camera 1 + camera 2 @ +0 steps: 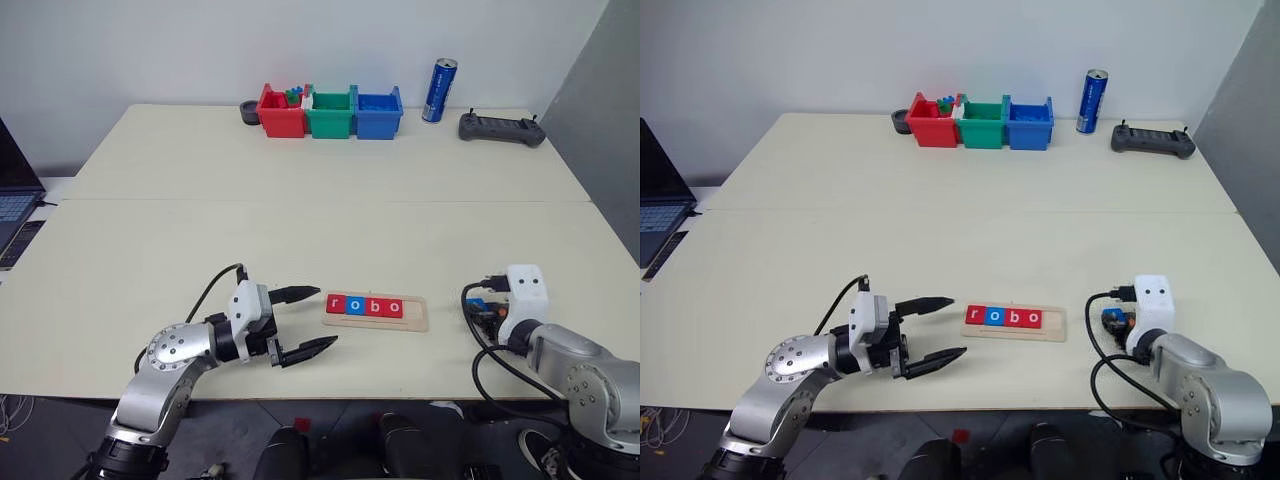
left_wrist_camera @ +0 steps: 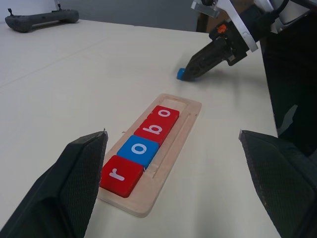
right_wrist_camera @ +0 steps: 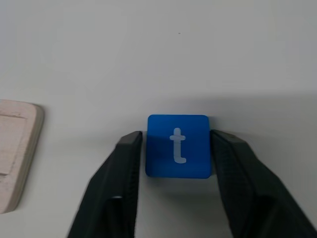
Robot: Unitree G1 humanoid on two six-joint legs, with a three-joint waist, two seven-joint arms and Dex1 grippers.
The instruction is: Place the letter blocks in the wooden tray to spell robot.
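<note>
The wooden tray (image 1: 416,319) lies near the table's front edge. It holds a row of letter blocks: red r (image 1: 335,305), blue o (image 1: 354,306), red b (image 1: 374,307), red o (image 1: 393,308). Its right end is bare. To the right of the tray a blue t block (image 3: 177,146) lies flat on the table. My right gripper (image 3: 177,135) points down at it, and its fingers (image 3: 124,163) are opening on both sides of the block. My left gripper (image 1: 326,317) hovers level just left of the tray, open, with nothing between its fingers.
Red (image 1: 281,112), green (image 1: 330,115) and blue (image 1: 379,112) bins stand in a row at the table's far edge, beside a blue can (image 1: 438,90) and a black controller (image 1: 501,128). A laptop (image 1: 15,200) sits off the table's left side.
</note>
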